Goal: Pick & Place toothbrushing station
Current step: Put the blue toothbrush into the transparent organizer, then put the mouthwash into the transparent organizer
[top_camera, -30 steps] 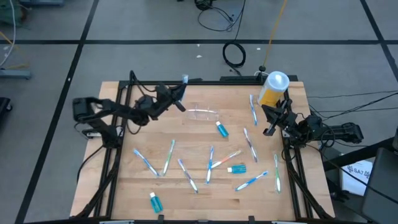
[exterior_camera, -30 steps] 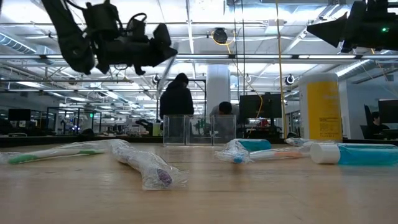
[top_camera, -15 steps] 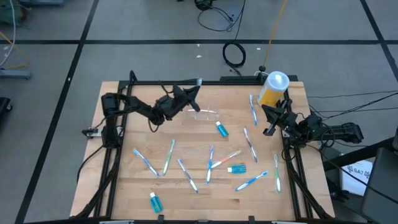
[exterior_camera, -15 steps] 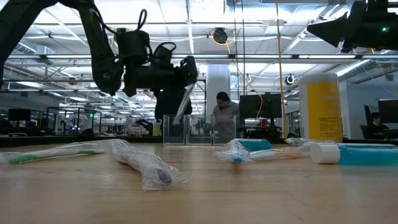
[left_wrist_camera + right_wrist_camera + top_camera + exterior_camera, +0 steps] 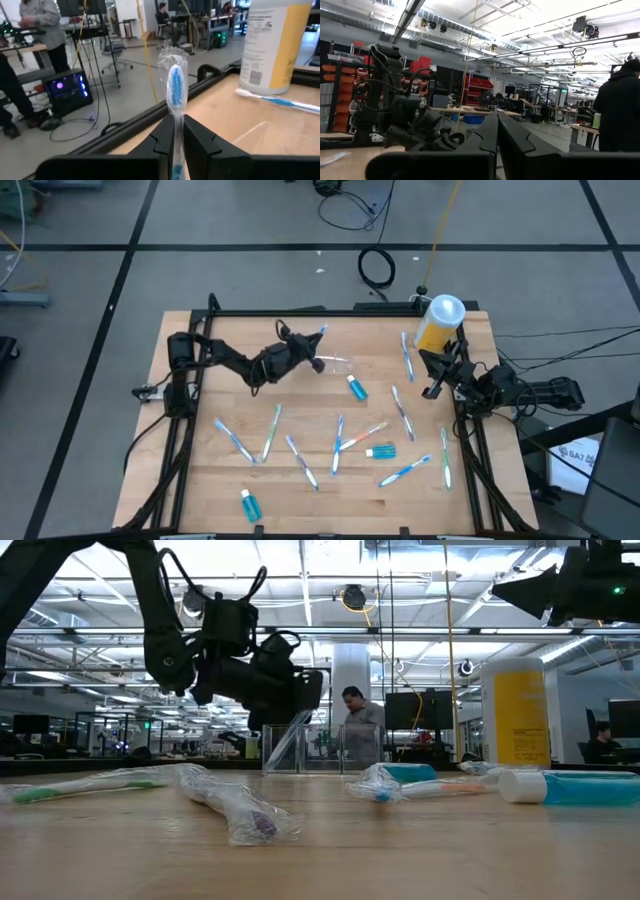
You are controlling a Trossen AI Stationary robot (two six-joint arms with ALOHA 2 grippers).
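My left gripper (image 5: 303,352) hangs over the far middle of the table, shut on a clear-wrapped toothbrush (image 5: 175,87) with a blue head. The clear cup (image 5: 335,363) sits on the table just to its right. In the low view the brush (image 5: 287,740) slants down from the gripper (image 5: 305,700) across the cup (image 5: 330,748); whether it touches the cup, I cannot tell. Several wrapped toothbrushes (image 5: 338,442) and three teal tubes (image 5: 357,388) lie flat on the table. My right gripper (image 5: 435,376) is shut and empty, raised at the right edge. My left gripper pinches the toothbrush's wrapped shaft (image 5: 174,122) between its two fingers, just below the head. The blue head (image 5: 175,82) and the wrapper's crumpled end stick out beyond the fingertips. The brush is lifted off the table and slants, its lower end (image 5: 272,764) down by the cup.
A large yellow bottle with a white cap (image 5: 437,323) stands at the far right corner, close to my right gripper. Toothbrushes (image 5: 405,355) lie beside it. People stand in the room beyond the table's far edge (image 5: 352,720).
My left gripper has carried the toothbrush a little way toward the table's right and down to the cup, turning as it went. The brush, held high a second ago, now slants down with its lower end at the cup. My right arm has kept still.
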